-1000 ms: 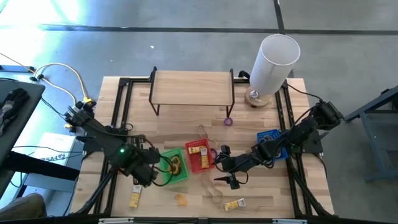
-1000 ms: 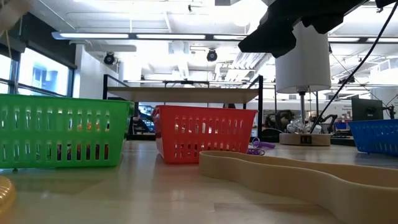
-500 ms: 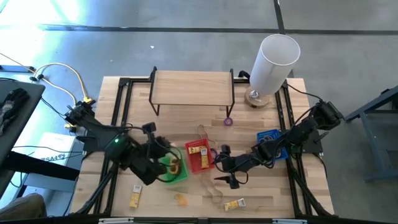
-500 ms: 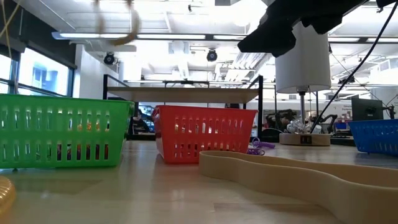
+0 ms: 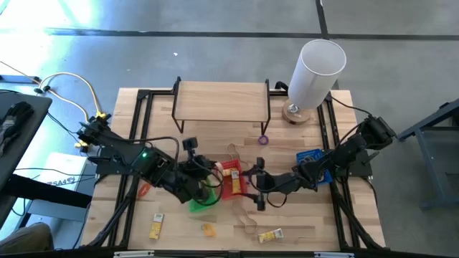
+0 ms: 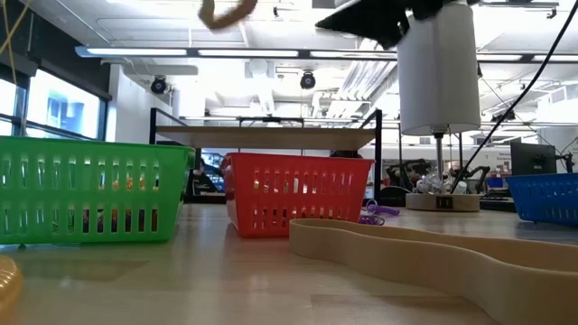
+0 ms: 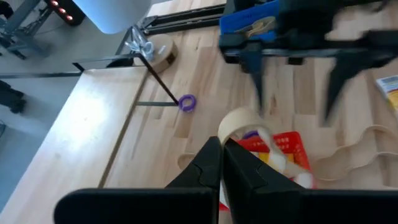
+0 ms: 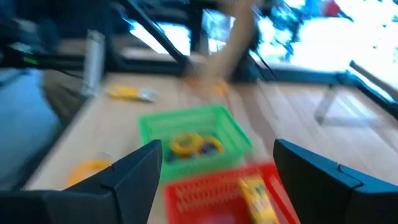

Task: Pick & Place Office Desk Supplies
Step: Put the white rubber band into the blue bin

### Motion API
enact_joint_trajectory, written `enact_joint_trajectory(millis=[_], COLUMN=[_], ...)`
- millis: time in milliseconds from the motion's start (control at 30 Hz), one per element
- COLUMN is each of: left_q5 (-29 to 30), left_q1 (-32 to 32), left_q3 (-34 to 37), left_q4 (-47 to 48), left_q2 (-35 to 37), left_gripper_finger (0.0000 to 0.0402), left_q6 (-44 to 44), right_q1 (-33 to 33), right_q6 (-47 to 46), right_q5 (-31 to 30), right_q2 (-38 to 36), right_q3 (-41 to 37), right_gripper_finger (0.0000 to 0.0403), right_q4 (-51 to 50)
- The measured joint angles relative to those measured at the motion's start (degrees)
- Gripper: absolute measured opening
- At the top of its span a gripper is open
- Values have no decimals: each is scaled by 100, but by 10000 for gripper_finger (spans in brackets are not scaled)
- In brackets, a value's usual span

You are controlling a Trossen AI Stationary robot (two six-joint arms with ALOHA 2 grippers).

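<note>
one tan loop (image 7: 249, 127) hangs pinched in left tool (image 7: 221, 148).

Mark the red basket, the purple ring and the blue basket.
red basket (image 6: 298, 194): low view, front wall.
purple ring (image 7: 186, 102): left wrist view, its band.
blue basket (image 5: 310, 157): high view, rim.
</note>
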State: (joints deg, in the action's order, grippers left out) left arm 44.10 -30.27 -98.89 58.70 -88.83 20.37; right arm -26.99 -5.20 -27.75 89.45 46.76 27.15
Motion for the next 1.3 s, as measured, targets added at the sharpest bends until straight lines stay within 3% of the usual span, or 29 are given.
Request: enact_joint_trajectory(millis=[100, 300, 467, 700, 967, 1100, 1300], left_q5=[-10, -71, -184, -360, -650, -619, -604], left_q1=[82, 206, 340, 638, 914, 943, 954], left_q3=[0, 0, 2, 7, 11, -2, 2], left_q4=[-10, -158, -438, -975, -1533, -1614, -1583], left_q2=[-1, -1, -23, -291, -606, -624, -609], left_gripper_finger=[1, 1, 1, 1, 1, 1, 1], left_q6=[-30, -44, -249, -954, -1593, -1717, -1740], right_q1=[11, 249, 511, 672, 678, 676, 676], right_q6=[408, 923, 693, 498, 481, 478, 333], right_q5=[256, 89, 251, 1330, 1466, 1487, 1638], right_q2=[0, 0, 82, 105, 105, 105, 103], right_q3=[1, 2, 2, -1, 4, 2, 2], right_gripper_finger=[295, 295, 295, 295, 295, 275, 210], right_q4=[499, 611, 700, 743, 566, 448, 141])
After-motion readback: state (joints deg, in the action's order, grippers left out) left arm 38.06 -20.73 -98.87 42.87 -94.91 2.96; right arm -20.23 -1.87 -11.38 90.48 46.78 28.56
